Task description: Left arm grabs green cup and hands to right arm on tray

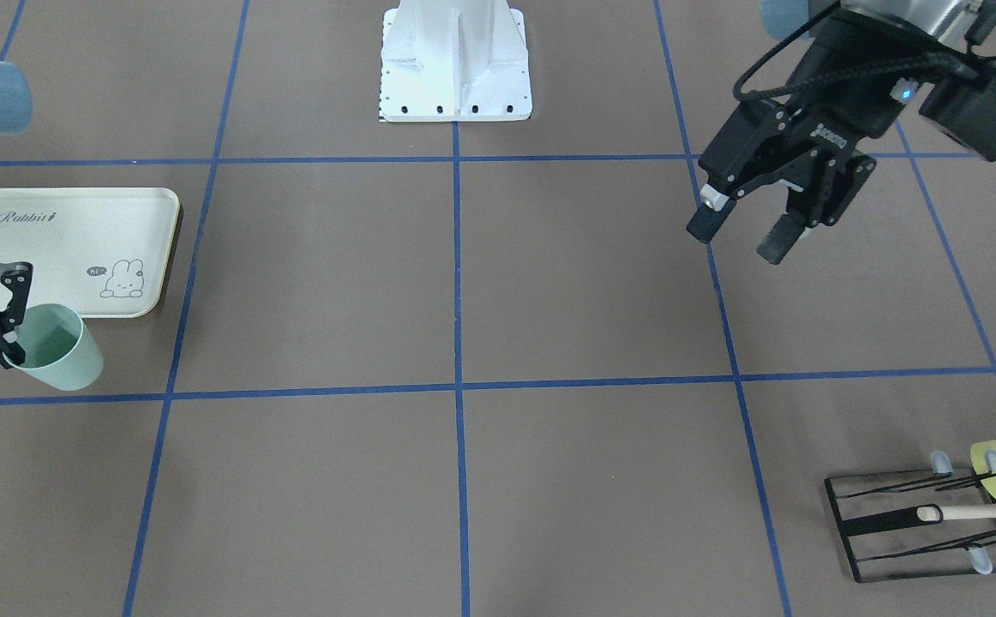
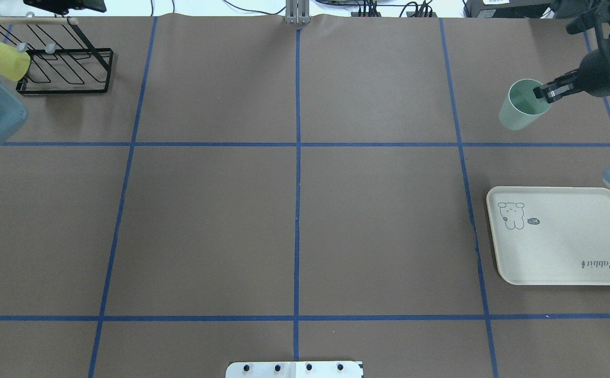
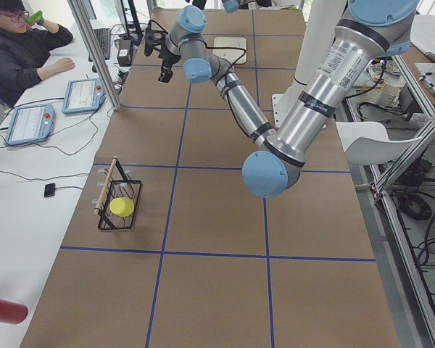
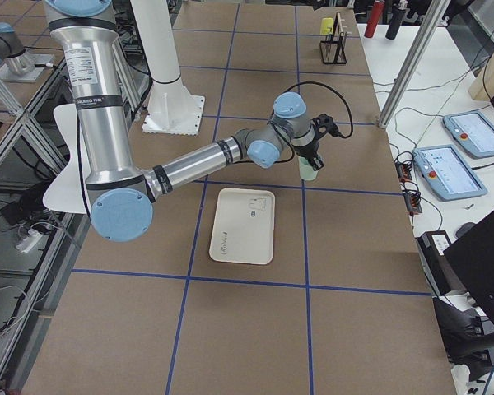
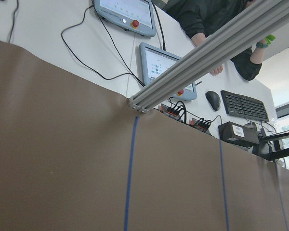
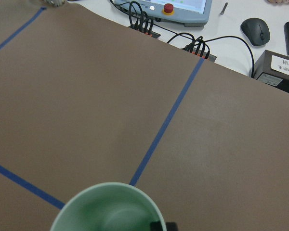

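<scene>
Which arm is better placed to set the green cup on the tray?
Right: the right gripper pinches the rim of the pale mint-green plastic cup near the cream rectangular tray; the left gripper hangs open, far off.

- A robotics lab — the silver left arm [image 3: 310, 105] and right arm [image 4: 99, 107] share a white pedestal [image 1: 455, 68].
- A brown-paper surface [image 2: 205, 220] gridded with blue tape [image 2: 297, 157].
- Aluminium framing [image 3: 94, 51] and teach pendants [image 4: 445, 170] — a person [image 3: 18, 51] sits at the side bench.
</scene>
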Controlling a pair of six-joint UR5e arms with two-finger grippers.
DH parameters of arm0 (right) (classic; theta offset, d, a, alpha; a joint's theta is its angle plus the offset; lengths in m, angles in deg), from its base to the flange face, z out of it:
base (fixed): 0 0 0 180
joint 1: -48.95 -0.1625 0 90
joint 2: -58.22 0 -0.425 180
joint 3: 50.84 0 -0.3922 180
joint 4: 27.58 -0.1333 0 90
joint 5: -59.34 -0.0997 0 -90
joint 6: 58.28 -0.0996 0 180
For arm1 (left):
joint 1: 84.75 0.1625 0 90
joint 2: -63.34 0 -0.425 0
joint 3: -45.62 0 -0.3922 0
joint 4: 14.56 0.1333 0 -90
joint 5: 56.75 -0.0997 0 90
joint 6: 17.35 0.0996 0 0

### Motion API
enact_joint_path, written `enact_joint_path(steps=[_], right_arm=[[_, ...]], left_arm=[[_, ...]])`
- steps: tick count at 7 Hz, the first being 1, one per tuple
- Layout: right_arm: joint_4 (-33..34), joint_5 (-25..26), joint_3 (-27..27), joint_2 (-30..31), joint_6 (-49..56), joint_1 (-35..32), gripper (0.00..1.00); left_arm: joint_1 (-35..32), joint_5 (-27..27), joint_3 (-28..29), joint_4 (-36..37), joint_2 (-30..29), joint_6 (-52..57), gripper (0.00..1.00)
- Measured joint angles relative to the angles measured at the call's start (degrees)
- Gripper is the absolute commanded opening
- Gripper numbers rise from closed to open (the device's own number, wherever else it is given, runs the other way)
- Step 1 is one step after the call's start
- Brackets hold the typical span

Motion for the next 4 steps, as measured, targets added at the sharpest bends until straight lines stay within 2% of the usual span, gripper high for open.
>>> enact_joint_path(steps=[1,2,4], right_arm=[[2.60,-2.00,1.85,3.55,2.49,-0.41,0.00],[1.21,-2.55,3.18,8.44,4.58,-0.46,0.00],[-6.99,-2.99,3.91,16.69,5.44,-0.33,0.00]], left_arm=[[-0.94,-0.01,-0.07,2.66,0.06,3.85,0.99],[-1.51,0.00,-0.14,4.08,0.26,6.18,0.99],[-1.93,-0.01,-0.59,4.84,1.59,7.51,0.99]])
